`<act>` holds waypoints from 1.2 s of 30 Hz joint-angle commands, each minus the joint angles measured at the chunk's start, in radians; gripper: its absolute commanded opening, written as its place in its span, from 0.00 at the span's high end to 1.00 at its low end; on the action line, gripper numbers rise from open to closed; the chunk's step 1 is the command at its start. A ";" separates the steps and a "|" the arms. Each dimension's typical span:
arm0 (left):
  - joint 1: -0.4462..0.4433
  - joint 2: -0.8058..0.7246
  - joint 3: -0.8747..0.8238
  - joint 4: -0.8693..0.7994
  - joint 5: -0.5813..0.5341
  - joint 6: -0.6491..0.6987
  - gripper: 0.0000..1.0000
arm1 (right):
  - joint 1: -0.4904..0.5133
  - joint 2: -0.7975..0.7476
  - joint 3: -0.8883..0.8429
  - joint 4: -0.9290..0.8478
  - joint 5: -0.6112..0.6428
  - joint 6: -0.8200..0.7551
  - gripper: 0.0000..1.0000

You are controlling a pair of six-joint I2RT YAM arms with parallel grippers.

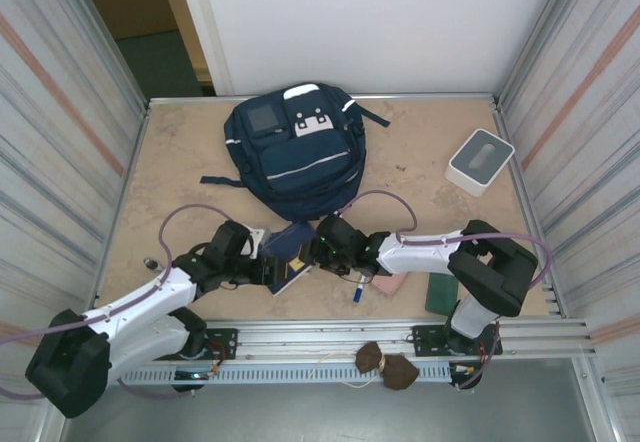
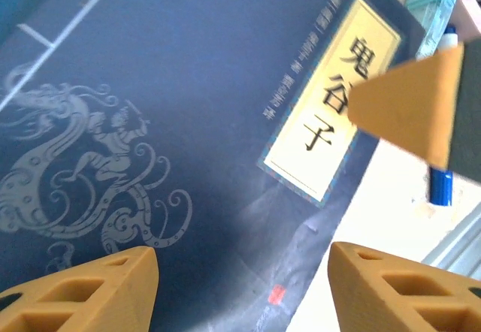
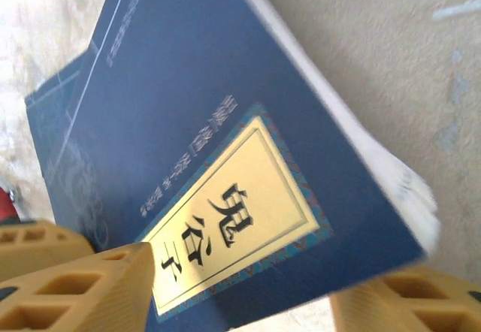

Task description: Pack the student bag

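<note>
The student bag (image 1: 298, 152) lies flat at the back centre of the table, apart from both arms. In front of it a navy-blue book (image 1: 290, 247) with a cream title label (image 2: 331, 95) sits tilted between the two grippers. My left gripper (image 1: 262, 254) stands open over the cover (image 2: 150, 122), its fingertips (image 2: 98, 291) spread wide near the book's lower corner. My right gripper (image 1: 318, 252) is open around the opposite corner (image 3: 225, 197): one fingertip (image 3: 90, 291) rests over the label, and the other (image 3: 406, 302) sits under the white page edge.
A blue pen (image 1: 358, 289), a pink flat item and a dark green flat item (image 1: 441, 294) lie by the right arm. A white box (image 1: 480, 160) stands at the back right. Two brown lumps (image 1: 385, 364) sit on the front rail. Striped walls enclose the table.
</note>
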 commanded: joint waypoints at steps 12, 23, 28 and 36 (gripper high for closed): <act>0.168 0.007 0.141 -0.047 -0.225 0.089 0.26 | 0.029 -0.033 -0.033 0.035 0.123 0.087 0.35; 0.131 0.163 0.087 0.002 -0.053 0.083 0.31 | 0.042 0.028 -0.026 0.150 0.115 0.118 0.30; 0.078 0.077 0.028 0.018 0.003 0.024 0.37 | 0.040 0.023 -0.022 0.190 0.129 0.097 0.42; 0.040 -0.021 -0.004 -0.003 0.074 -0.027 0.40 | 0.026 -0.023 -0.049 0.191 0.171 0.048 0.73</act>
